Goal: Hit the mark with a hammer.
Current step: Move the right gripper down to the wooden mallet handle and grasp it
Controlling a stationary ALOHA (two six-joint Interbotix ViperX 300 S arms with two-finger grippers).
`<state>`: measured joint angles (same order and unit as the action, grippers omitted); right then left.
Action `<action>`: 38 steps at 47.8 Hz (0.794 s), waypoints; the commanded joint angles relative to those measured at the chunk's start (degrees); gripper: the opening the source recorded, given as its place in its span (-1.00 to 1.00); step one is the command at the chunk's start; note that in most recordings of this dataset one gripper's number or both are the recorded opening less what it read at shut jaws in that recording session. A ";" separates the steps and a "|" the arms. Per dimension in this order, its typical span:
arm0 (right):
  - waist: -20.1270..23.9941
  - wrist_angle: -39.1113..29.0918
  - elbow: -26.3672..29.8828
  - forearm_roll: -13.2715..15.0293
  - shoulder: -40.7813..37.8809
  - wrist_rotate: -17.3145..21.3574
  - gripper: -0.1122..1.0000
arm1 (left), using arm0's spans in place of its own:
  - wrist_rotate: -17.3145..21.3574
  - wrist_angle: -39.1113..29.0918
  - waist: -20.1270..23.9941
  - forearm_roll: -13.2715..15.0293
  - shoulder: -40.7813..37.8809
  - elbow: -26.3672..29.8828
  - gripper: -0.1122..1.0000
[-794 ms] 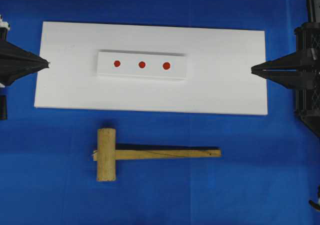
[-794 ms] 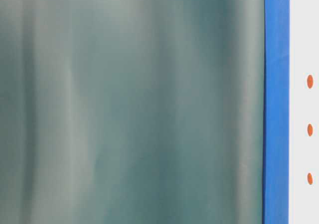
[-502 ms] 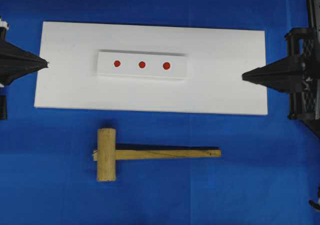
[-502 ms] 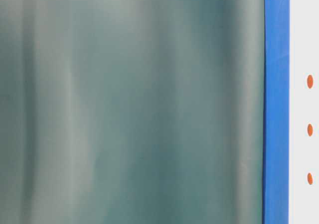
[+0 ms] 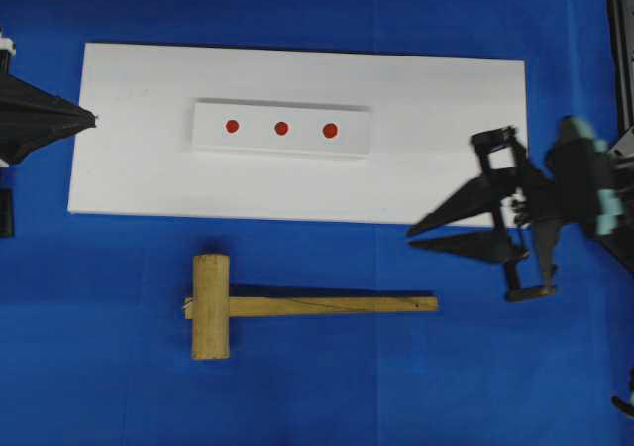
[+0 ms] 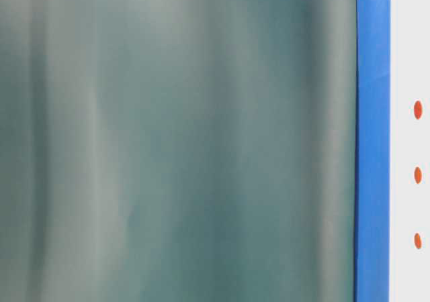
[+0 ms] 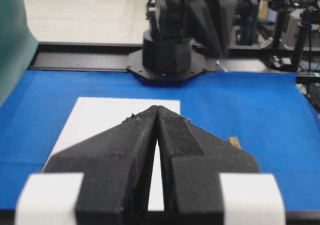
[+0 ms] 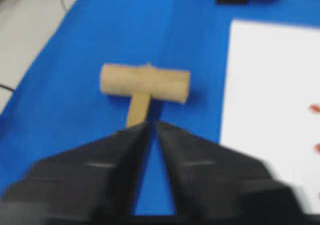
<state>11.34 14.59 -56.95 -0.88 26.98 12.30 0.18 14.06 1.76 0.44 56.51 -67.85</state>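
We see the hammer (image 5: 297,305) lying flat on the blue cloth (image 5: 317,387), near of the white board (image 5: 446,149), head to the left. Our right gripper (image 5: 410,238), jaws narrowly parted and empty, hovers just right of the handle's end; we judge it should widen, then straddle the handle squarely. The left gripper (image 5: 92,121) rests closed at the board's left edge.

The left gripper (image 7: 157,108) filled six o'clock, its black fingers (image 7: 120,145) pressed together at the tips. Beyond lay a white board (image 7: 100,116) on blue cloth (image 7: 250,115), a black arm base (image 7: 167,60) at twelve.
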 commanded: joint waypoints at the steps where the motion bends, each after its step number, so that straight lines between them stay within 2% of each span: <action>1: 0.26 0.18 3.16 -0.35 -3.78 1.14 -0.22 | -0.18 0.26 0.53 0.09 -0.26 1.14 -0.80; 9: 1.32 -1.05 6.94 -0.70 -11.60 2.37 0.70 | -0.18 0.26 0.88 0.09 -0.18 1.14 -0.80; 12: 1.67 -0.79 8.09 -1.58 -14.33 2.37 0.87 | -0.26 0.26 1.05 0.09 -0.18 1.14 -0.80; 19: 1.93 1.93 10.63 -5.71 -22.15 2.37 0.80 | -0.26 0.26 1.58 0.09 -0.09 1.14 -0.80; 29: 3.78 8.26 13.54 -8.88 -31.55 2.37 0.81 | -0.35 0.26 1.76 0.09 -0.09 1.05 -0.80; 38: 5.45 9.93 17.05 -11.78 -38.67 2.37 0.81 | -0.35 0.26 1.85 0.09 -0.09 0.97 -0.80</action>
<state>16.17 23.55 -42.01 -11.87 -10.63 14.68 0.00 14.06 3.34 0.53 56.69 -67.85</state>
